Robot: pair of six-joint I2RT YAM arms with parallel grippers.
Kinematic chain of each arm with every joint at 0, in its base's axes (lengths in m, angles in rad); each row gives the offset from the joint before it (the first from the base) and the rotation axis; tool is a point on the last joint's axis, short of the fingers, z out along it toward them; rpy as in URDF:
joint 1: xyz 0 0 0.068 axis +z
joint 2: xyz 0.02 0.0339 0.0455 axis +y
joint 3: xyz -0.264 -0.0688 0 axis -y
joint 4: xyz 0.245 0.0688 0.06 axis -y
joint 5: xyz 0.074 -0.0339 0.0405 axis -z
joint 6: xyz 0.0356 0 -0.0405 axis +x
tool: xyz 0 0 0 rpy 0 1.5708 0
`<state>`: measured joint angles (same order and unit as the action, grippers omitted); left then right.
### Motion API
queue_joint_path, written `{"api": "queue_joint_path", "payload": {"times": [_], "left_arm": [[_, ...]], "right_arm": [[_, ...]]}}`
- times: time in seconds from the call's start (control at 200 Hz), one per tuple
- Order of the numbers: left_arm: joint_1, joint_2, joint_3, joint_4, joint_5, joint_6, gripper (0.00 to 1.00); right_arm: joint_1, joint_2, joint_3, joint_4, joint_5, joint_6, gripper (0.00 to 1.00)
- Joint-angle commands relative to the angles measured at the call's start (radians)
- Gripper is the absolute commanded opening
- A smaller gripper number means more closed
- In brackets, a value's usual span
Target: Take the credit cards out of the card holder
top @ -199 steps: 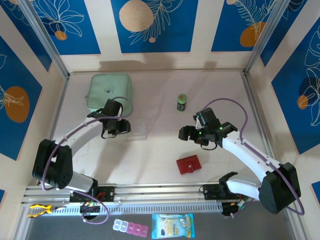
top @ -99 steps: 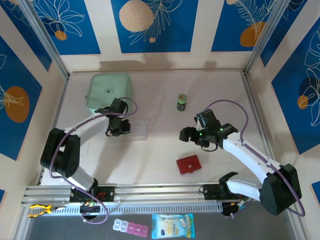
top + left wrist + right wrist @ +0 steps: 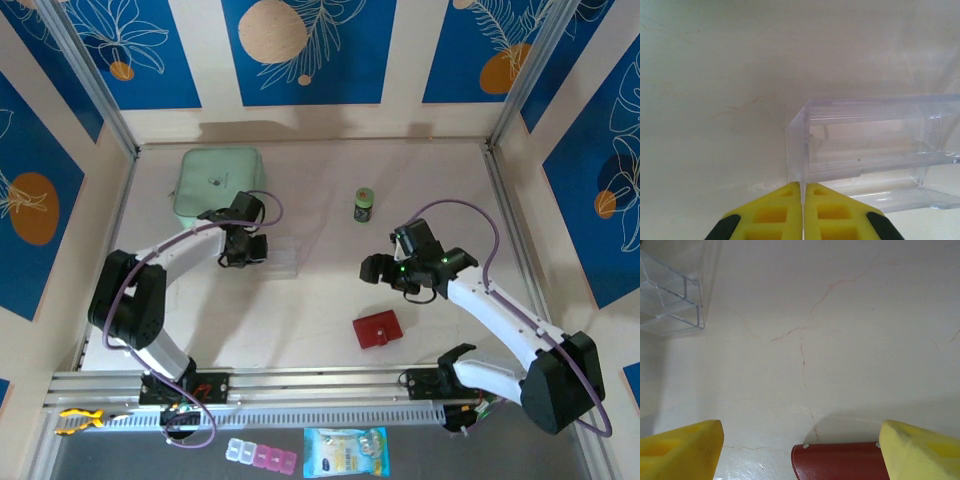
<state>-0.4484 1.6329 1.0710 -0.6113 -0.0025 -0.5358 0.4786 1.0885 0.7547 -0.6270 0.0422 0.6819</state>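
left claw (image 3: 803, 187) newly clamped on clear tray (image 3: 865, 145) wall; right claw (image 3: 800, 440) wide near closed card holder (image 3: 840, 461), credit cards unextracted.

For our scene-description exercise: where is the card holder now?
Top view: the card holder lies right of centre, between the open right hand and the front rail.

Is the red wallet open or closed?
Closed: the wallet lies flat as one plain red rectangle, nothing of its inside showing.
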Motion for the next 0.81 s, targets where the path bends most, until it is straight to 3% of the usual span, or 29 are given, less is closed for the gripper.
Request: {"api": "queue_joint_path", "payload": {"times": [0.0,0.585,0.8], "left_arm": [[-0.026,0.026,0.046,-0.039,-0.025,-0.027,0.06],[-0.167,0.28,0.372,-0.091,-0.044,-0.153,0.02],[-0.176,0.371,0.494,-0.112,-0.041,-0.183,0.01]], "right_arm": [[0.001,-0.036,-0.016,-0.029,0.01,-0.003,0.82],[-0.109,-0.172,-0.08,-0.055,-0.04,-0.063,0.82],[-0.156,-0.203,-0.09,-0.072,-0.071,-0.07,0.82]]}}
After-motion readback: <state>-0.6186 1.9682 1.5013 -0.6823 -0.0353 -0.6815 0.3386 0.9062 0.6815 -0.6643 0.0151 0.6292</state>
